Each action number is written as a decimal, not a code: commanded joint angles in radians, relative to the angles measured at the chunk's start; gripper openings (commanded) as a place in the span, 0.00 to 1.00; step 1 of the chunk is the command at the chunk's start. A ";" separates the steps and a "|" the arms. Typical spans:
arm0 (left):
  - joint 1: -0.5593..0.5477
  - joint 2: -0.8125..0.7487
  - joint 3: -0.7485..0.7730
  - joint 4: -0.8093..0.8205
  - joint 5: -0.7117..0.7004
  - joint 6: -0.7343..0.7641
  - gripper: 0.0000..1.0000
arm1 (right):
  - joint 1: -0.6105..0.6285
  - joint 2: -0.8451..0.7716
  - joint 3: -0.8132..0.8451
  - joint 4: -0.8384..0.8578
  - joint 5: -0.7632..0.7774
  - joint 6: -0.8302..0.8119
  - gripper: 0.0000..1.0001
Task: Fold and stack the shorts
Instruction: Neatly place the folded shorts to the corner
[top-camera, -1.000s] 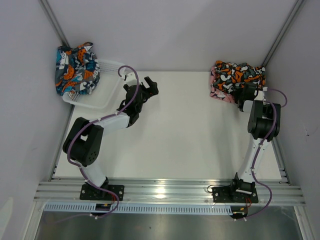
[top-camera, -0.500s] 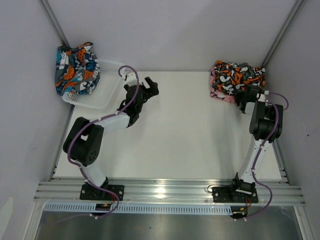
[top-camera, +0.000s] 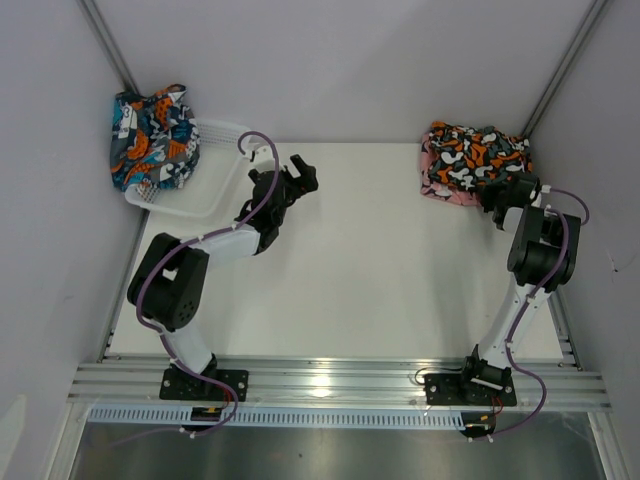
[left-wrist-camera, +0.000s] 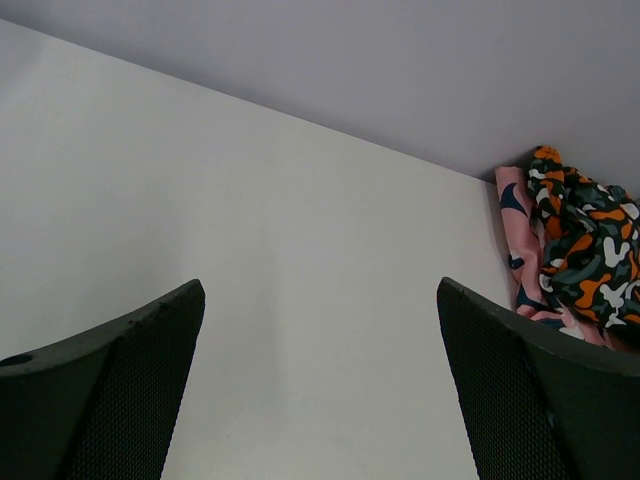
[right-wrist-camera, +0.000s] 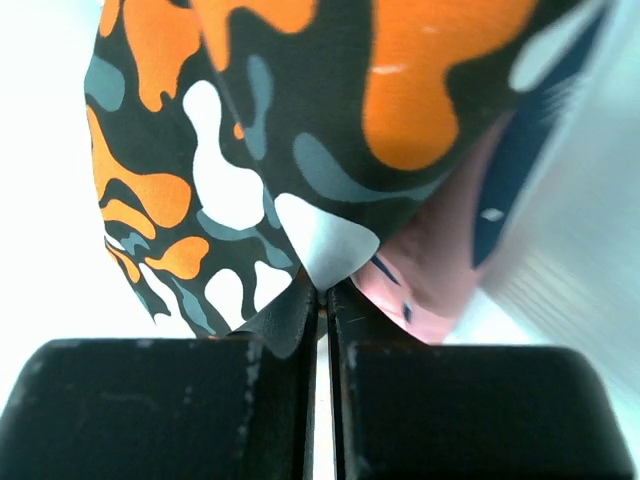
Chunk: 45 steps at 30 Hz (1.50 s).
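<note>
The shorts sit in two places on the white table (top-camera: 380, 260). The teal-navy fabric shorts with orange-white graphics (top-camera: 150, 140) are bunched over the far-left corner of the white plastic mesh basket (top-camera: 215, 188), spilling over its rim. In the far-right corner the black fabric shorts with orange-white blotches (top-camera: 475, 155) lie crumpled on top of the pink fabric shorts with navy-white shapes (top-camera: 440, 190), whose edge peeks out along the near and left sides.

The right gripper (top-camera: 497, 192) is at the near edge of that pile. Its jaws are clenched tight, pinching a fold of the black shorts, with pink cloth just beside the pinch.

The left gripper (top-camera: 295, 180) hangs near the basket, over bare table. Its jaws are spread wide and grasp nothing.
</note>
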 joint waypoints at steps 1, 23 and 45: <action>0.009 0.009 0.034 0.036 0.018 0.006 0.99 | -0.028 -0.075 -0.032 0.030 -0.046 0.031 0.00; 0.007 0.015 0.044 0.031 0.033 0.001 0.99 | 0.026 -0.100 -0.098 0.129 -0.053 -0.018 0.74; 0.007 0.016 0.044 0.034 0.041 0.001 0.99 | 0.127 -0.031 -0.149 0.288 0.061 -0.009 0.74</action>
